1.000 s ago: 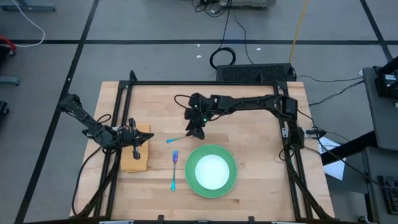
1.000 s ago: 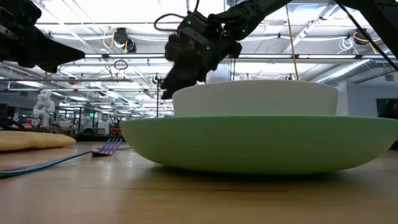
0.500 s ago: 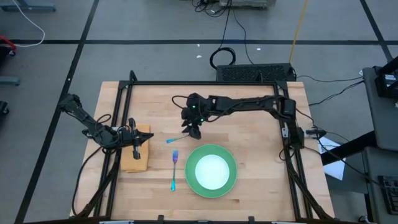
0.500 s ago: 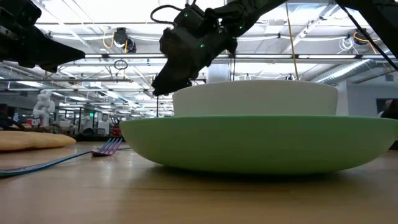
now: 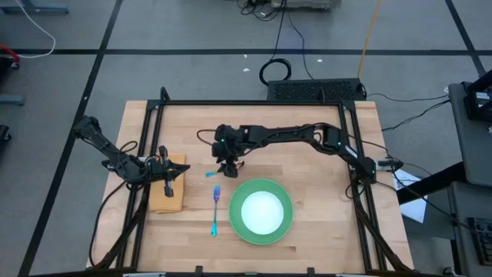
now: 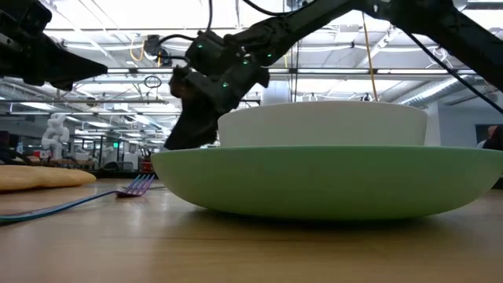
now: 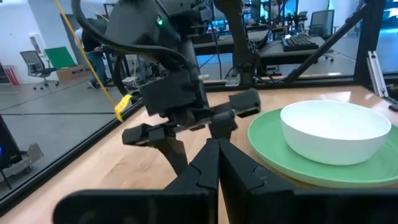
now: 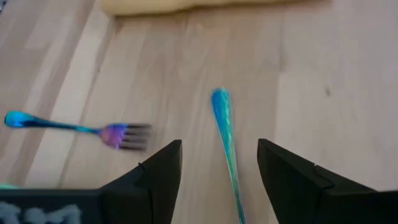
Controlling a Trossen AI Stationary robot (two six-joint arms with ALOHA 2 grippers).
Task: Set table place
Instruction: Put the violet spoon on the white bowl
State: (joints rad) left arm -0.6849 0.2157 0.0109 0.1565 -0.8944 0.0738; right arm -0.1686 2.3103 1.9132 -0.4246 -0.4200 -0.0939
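A green plate (image 5: 285,223) with a white bowl (image 5: 262,212) on it lies at the table's near middle. A blue-handled fork (image 5: 215,211) lies left of the plate. A blue-handled spoon (image 5: 214,174) lies just beyond the fork; its bowl end is hidden under my right gripper. My right gripper (image 5: 225,162) is open above the spoon, and in the right wrist view (image 8: 219,144) a finger stands on either side of the handle (image 8: 224,134), apart from it. My left gripper (image 5: 168,180) is shut, raised over the tan folded cloth (image 5: 164,197) at the left edge.
The black metal frame (image 5: 246,102) edges the wooden table. The fork (image 8: 115,133) lies close beside the spoon, on its near side. The left arm (image 6: 39,55) hangs above the cloth (image 6: 39,177). Bare wood lies right of the plate and along the far side.
My right gripper has gone toward the table's left edge and down, toward the spoon. It now stands low over the spoon. Plate, bowl, fork and cloth have stayed where they were.
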